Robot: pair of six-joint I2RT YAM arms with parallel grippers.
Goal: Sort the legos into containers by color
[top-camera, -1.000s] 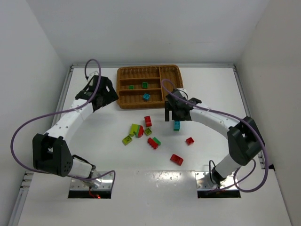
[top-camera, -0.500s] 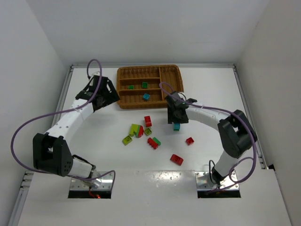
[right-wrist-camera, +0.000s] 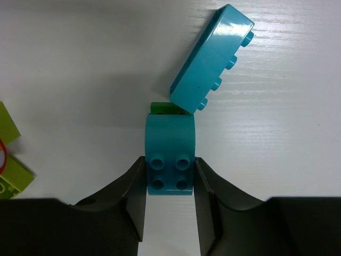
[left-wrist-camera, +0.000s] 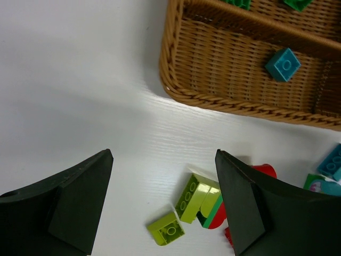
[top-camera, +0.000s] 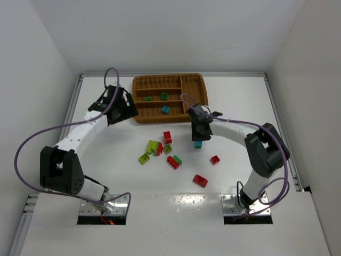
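Legos [top-camera: 154, 146] lie scattered mid-frame from above; the right wrist view shows the right end effector [right-wrist-camera: 169, 172] clamped on a teal brick [right-wrist-camera: 169, 141]. In its own view the left end effector [left-wrist-camera: 163, 160] stands apart.

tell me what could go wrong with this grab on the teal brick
1. The right pincer clamps only the near end of the small teal brick. The long teal brick seems to lean tilted on its far end and may topple or drop on the lift.
2. A green piece peeks out behind the small teal brick. If joined, it could ride into the tray slot holding the cyan brick.
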